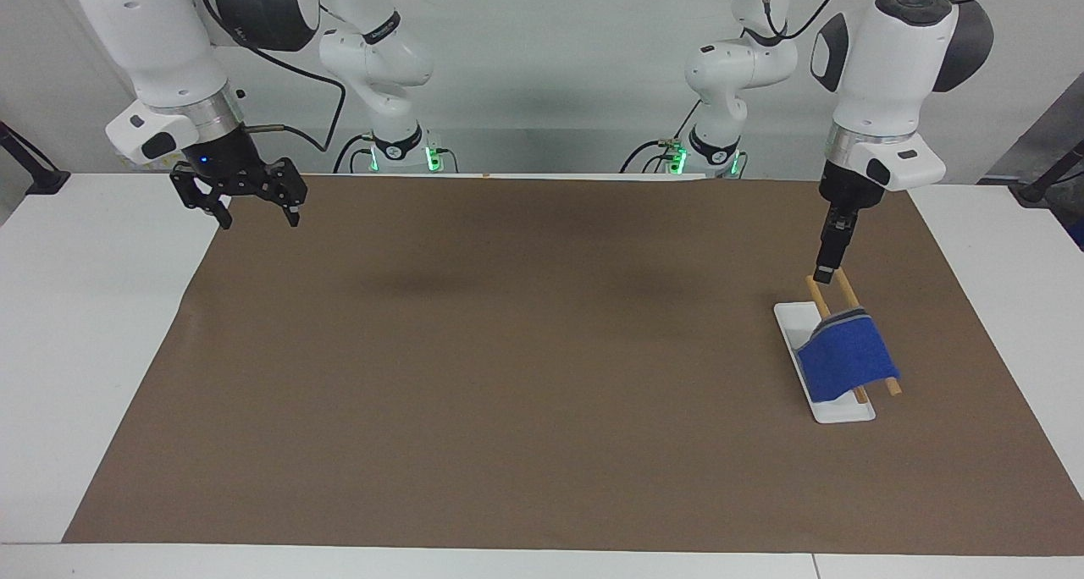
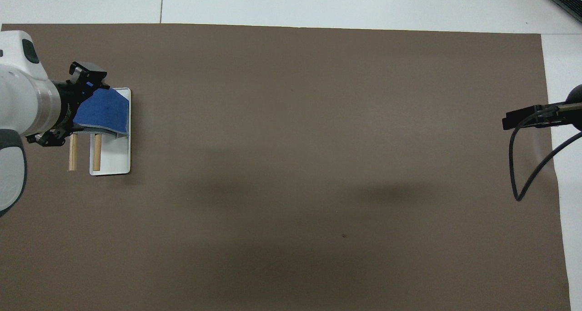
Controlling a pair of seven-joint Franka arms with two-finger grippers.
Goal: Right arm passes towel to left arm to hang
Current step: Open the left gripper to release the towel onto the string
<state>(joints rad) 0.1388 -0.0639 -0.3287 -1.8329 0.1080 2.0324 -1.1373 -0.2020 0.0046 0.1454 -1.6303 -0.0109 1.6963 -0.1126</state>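
The bright-blue towel (image 1: pixel 847 359) hangs draped over two wooden rods (image 1: pixel 817 295) on a white tray (image 1: pixel 792 325) at the left arm's end of the table. It also shows in the overhead view (image 2: pixel 102 113). My left gripper (image 1: pixel 826 267) is up in the air over the rods' ends nearer the robots, open and empty, apart from the towel. My right gripper (image 1: pixel 257 217) hangs open and empty over the mat's corner at the right arm's end; that arm waits.
A brown mat (image 1: pixel 508 350) covers most of the white table (image 1: pixel 102 325). The tray (image 2: pixel 113 158) with its rods (image 2: pixel 72 152) is the only thing standing on it. A black cable (image 2: pixel 518 174) hangs from the right arm.
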